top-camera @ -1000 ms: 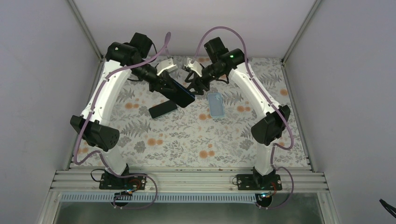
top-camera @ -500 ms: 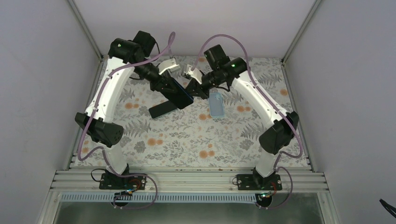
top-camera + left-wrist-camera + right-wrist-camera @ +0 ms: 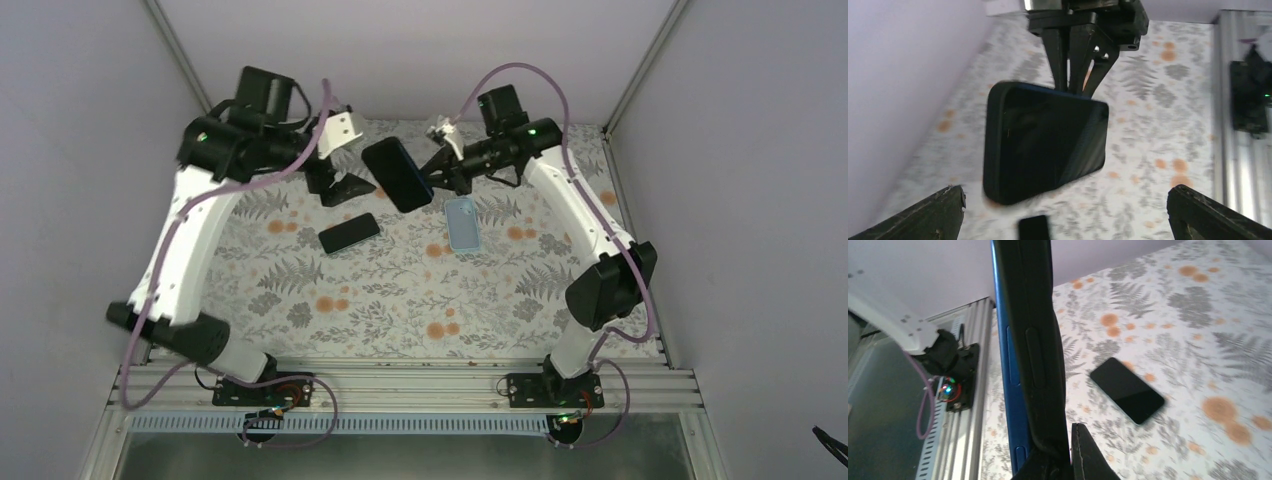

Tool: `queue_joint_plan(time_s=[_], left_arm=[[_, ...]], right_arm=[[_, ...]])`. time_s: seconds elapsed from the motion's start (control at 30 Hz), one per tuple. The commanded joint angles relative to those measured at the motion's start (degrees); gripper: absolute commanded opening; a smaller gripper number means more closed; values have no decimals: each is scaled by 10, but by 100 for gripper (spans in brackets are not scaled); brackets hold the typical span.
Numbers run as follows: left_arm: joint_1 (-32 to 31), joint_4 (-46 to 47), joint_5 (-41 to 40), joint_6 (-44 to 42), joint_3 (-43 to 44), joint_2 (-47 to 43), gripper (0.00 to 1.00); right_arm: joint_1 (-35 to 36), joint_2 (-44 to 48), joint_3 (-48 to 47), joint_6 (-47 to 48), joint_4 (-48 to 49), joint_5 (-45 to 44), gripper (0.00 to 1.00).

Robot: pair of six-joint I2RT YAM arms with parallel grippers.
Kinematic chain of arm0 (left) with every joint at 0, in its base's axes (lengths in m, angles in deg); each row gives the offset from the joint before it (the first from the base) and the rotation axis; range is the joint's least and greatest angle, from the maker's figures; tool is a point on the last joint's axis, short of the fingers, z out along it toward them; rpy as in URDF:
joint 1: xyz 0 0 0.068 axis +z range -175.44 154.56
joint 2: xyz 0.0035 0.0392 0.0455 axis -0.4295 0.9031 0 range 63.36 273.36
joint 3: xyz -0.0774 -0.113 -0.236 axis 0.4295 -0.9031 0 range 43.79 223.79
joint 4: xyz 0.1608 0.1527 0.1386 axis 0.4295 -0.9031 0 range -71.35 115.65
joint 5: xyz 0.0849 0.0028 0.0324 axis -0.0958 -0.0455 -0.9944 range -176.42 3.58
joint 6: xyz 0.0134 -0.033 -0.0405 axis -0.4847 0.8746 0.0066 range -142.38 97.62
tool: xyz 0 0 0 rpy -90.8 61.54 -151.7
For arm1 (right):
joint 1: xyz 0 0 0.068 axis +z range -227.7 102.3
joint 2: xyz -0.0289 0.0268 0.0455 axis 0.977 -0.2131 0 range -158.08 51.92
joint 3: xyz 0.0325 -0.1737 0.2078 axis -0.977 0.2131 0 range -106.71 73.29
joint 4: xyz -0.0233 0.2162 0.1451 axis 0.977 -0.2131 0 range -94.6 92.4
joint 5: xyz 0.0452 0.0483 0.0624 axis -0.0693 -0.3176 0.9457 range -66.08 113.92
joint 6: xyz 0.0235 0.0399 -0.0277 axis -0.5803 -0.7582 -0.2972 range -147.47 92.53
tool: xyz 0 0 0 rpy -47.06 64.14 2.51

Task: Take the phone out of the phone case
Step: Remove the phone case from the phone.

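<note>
My right gripper [image 3: 430, 173] is shut on one long side of a dark cased phone [image 3: 397, 174] and holds it in the air over the back of the mat. Seen edge-on in the right wrist view, the cased phone [image 3: 1030, 340] shows a blue layer beside a black layer, pinched in the right gripper [image 3: 1057, 442]. My left gripper [image 3: 340, 186] stands open to the left of it, apart. In the left wrist view the cased phone [image 3: 1043, 142] hangs beyond the left gripper [image 3: 1066, 195]. A pale-blue phone case [image 3: 461, 222] lies flat on the mat.
A bare black phone [image 3: 349, 233] lies on the floral mat [image 3: 400, 300], also seen as the black phone [image 3: 1127, 390] in the right wrist view. Grey walls close in the back and both sides. An aluminium rail [image 3: 400, 385] carries both arm bases.
My left gripper let go of the cased phone, opened wide and drew back to the left. My right gripper shut on the phone and now carries it alone, a little higher and farther back.
</note>
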Motion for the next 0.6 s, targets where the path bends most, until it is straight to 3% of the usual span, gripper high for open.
queue_joint_plan(time_s=[0.0, 0.17, 0.33, 0.4, 0.57], left_arm=[[-1, 136, -161, 32, -36, -90, 100], [-63, 316, -399, 49, -153, -119, 100], [-196, 649, -650, -71, -424, -132, 100], [-227, 737, -660, -80, -473, -122, 100], [-245, 733, -575, 15, -420, -63, 100]], right_arm=[[-36, 35, -5, -36, 39, 6, 3], [-58, 19, -22, -154, 120, -52, 3], [-59, 4, -44, -277, 221, -169, 3], [-61, -10, -61, -297, 229, -199, 3], [-62, -33, -77, -314, 252, -240, 4]])
